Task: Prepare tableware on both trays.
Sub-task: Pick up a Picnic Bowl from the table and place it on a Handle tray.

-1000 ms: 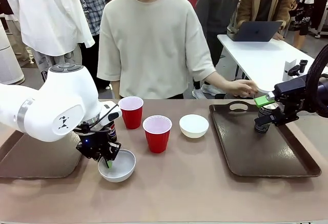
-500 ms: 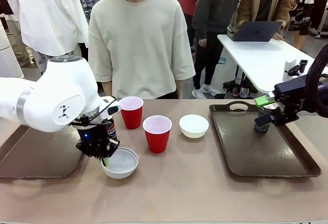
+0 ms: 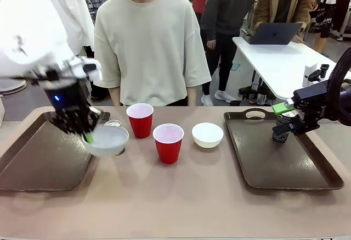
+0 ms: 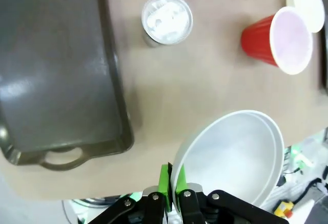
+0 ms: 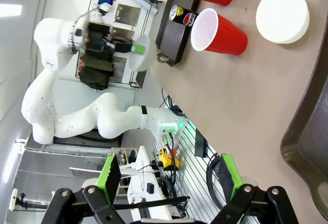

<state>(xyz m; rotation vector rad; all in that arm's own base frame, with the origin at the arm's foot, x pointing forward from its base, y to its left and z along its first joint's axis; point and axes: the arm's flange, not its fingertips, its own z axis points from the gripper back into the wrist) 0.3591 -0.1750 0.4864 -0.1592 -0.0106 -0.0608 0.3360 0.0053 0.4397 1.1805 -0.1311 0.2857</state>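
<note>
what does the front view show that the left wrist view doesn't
Front view adds the person, the right tray with a can on it, and the open right claw at that can. Left wrist view adds the left tray's cut-out handle. Both share the left claw shut on the held bowl's rim, two red cups, a second bowl and a second can.

left tool point(image 3: 88, 137): you've swung it up and to the left, away from the table's middle.
bowl point(image 3: 107, 140): off the table now, hanging tilted (and blurred) by the left tray's point(image 3: 33, 163) right rim.
can point(image 3: 113, 123): its top, hidden behind your arm earlier, now shows.
person point(image 3: 151, 42): the hand has left the right tray point(image 3: 307, 179).
</note>
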